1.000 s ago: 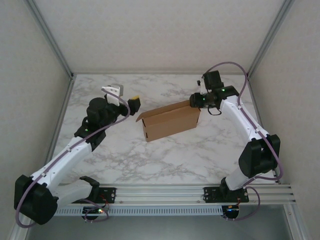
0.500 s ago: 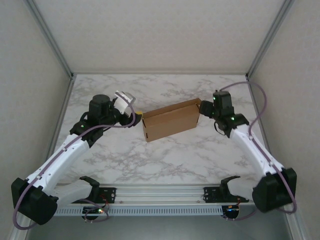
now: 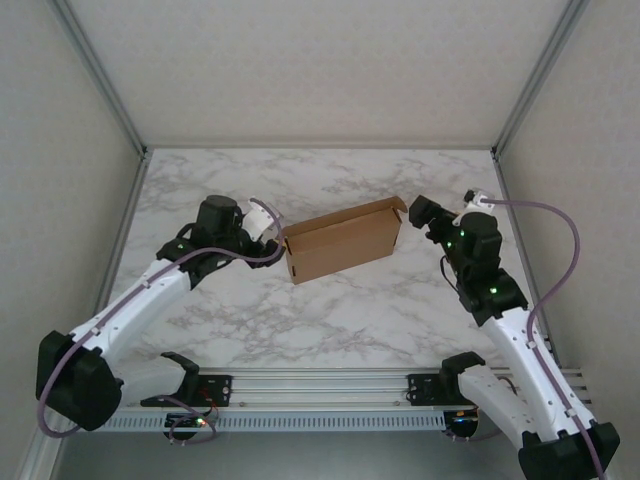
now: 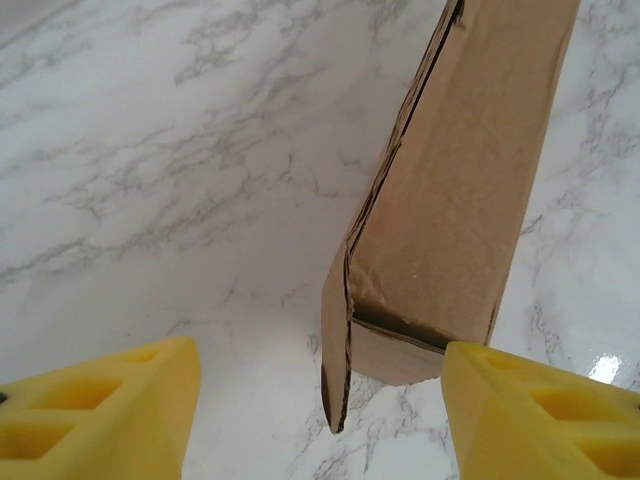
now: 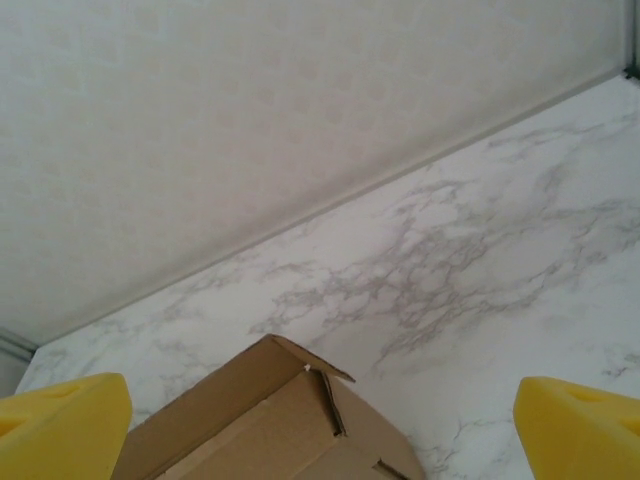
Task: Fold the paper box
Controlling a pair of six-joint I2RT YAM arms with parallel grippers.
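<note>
Top external view: paper box [image 3: 340, 240] lies mid table [image 3: 330, 310], long axis left-right btwn arms; left gripper [image 3: 270, 240], jaws apart, straddles its left end, right gripper [image 3: 416, 212], jaws wide apart, just off right end, nothing held

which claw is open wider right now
The right claw: its yellow fingers sit at the far edges of its wrist view, while the left claw has its fingers closer together, near the paper box end.

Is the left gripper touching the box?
Cannot tell. Left wrist view: one finger stands clear, marble between; the other finger's tip meets the box corner, but contact is unclear.
</note>
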